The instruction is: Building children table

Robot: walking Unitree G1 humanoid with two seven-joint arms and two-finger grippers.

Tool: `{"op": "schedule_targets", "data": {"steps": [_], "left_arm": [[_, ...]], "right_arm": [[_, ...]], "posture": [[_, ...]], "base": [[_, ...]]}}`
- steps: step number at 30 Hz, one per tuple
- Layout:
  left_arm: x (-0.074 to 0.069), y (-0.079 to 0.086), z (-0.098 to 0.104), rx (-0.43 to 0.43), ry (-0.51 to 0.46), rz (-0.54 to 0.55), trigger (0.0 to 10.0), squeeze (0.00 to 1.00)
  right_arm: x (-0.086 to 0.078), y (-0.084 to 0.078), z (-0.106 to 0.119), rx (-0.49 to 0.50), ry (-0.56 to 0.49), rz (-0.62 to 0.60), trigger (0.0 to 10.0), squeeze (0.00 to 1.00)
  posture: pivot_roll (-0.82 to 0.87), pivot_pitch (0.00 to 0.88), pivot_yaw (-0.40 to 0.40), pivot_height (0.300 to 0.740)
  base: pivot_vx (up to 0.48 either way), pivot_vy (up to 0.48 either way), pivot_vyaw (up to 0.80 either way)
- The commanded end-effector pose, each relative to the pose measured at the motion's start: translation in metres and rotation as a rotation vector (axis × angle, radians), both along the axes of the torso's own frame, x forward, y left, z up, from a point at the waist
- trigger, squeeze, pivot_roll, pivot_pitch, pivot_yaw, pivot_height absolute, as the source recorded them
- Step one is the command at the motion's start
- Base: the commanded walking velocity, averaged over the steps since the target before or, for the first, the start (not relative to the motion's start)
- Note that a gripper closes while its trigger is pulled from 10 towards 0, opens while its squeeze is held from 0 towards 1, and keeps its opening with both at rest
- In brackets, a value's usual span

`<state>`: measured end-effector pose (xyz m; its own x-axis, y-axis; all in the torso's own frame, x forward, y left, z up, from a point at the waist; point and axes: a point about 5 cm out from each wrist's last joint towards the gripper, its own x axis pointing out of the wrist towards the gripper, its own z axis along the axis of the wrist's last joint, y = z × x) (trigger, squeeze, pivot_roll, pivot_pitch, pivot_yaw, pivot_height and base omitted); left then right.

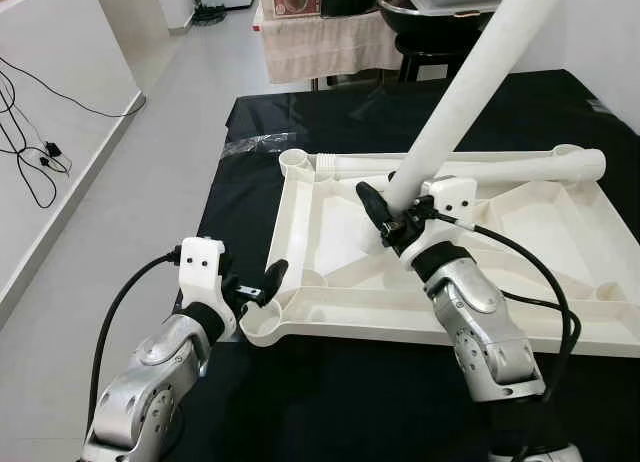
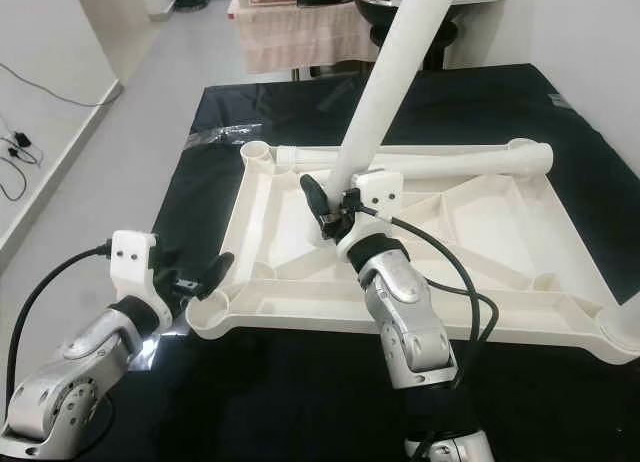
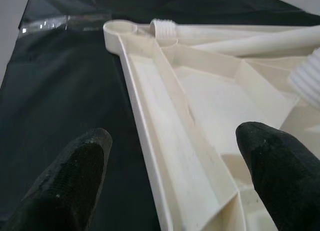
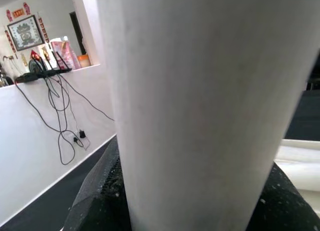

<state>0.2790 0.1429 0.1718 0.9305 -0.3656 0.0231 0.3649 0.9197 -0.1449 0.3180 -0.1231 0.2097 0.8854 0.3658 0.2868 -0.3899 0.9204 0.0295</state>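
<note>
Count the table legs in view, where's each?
3. One white leg is held tilted in the right claw over the upturned tabletop; another leg lies along the tabletop's far edge, and a third stands at its near right corner. More may be out of view.

Black table cloth | clear plastic wrap at its far-left edge | wall cables left | draped table beyond.

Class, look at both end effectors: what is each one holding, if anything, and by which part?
The right end effector grips the white table leg near its lower end. The left end effector is open at the tabletop's corner, holding nothing.
</note>
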Motion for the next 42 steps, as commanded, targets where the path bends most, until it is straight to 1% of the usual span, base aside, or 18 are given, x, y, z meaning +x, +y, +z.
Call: {"op": "schedule_targets", "data": {"steps": [1,7,9,12,29,35,39,42], "left_arm": [[0.000,0.000,-0.002,0.028,0.005,0.012,10.0,0.00],[0.001,-0.001,-0.002,0.061,-0.001,0.022,10.0,0.00],[0.001,-0.001,-0.004,0.088,-0.006,0.029,10.0,0.00],[0.001,-0.002,-0.004,0.097,-0.008,0.030,10.0,0.00],[0.002,-0.005,-0.007,0.105,0.000,0.027,10.0,0.00],[0.002,-0.006,-0.008,0.093,0.001,0.028,10.0,0.00],[0.003,-0.004,-0.011,0.093,0.008,0.050,10.0,0.00],[0.003,-0.003,-0.015,0.088,0.014,0.070,10.0,0.00]], "right_arm": [[-0.003,0.007,0.002,0.003,-0.011,0.027,10.0,0.00],[-0.002,0.009,0.003,0.002,-0.014,0.034,10.0,0.00],[-0.002,0.009,0.003,0.000,-0.015,0.035,10.0,0.00],[-0.002,0.009,0.003,-0.001,-0.016,0.036,10.0,0.00],[-0.003,0.014,0.000,-0.011,-0.001,0.048,10.0,0.00],[-0.003,0.014,-0.002,-0.023,0.007,0.054,10.0,0.00],[-0.003,0.013,-0.002,-0.057,0.023,0.082,10.0,0.00],[-0.003,0.013,-0.003,-0.064,0.021,0.081,10.0,0.00]], "posture": [[-0.07,0.144,0.061,0.740],[-0.07,0.143,0.061,0.740],[-0.07,0.144,0.064,0.740],[-0.06,0.144,0.063,0.740],[-0.05,0.139,0.073,0.740],[-0.05,0.139,0.070,0.740],[-0.05,0.139,0.071,0.740],[-0.05,0.138,0.068,0.740]], "base": [[0.000,0.000,0.00],[0.000,0.000,0.00],[-0.274,0.000,0.00],[-0.271,0.000,0.00],[-0.255,0.000,0.00],[-0.161,0.000,0.00],[0.000,0.000,0.80],[0.000,0.000,0.80]]}}
